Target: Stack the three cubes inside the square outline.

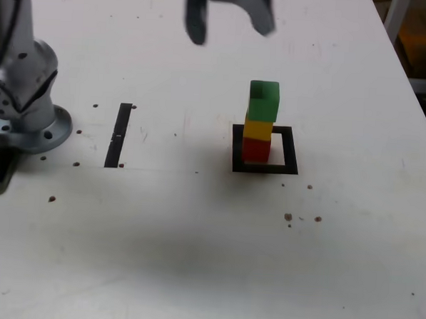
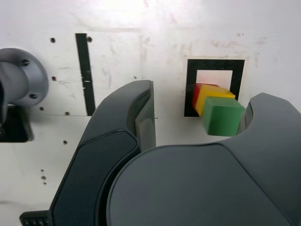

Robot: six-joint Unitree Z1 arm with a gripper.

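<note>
At the exterior view's far left, the grey metal base of the robot arm [image 1: 27,100] is sitting bolted to the white tabletop [image 1: 193,258]. Just to its right in that view, a straight strip of black tape [image 1: 118,134] is lying flat on the surface, running front to back. Small dark holes [image 1: 288,217] are dotting the table around it.

Moving rightward, the dark grey two-fingered gripper [image 1: 231,19] is hanging near the top edge of the exterior view, well above the table and clear of everything. Its jaws are standing apart, with nothing between them; the wrist view is showing one broad finger [image 2: 124,136] to one side and the other finger [image 2: 273,132] just beside the tower, with bare table showing in the gap.

Further right in the exterior view, the thin black square outline with a white centre [image 1: 288,150] is lying on the table. Inside it, the three cubes are standing stacked: the small matte red cube [image 1: 256,148] is resting on the white centre, towards the outline's left side; the matte yellow cube [image 1: 258,128] is sitting on it; the matte green cube [image 1: 263,100] is sitting on top, shifted slightly off the yellow one's edges.
</note>
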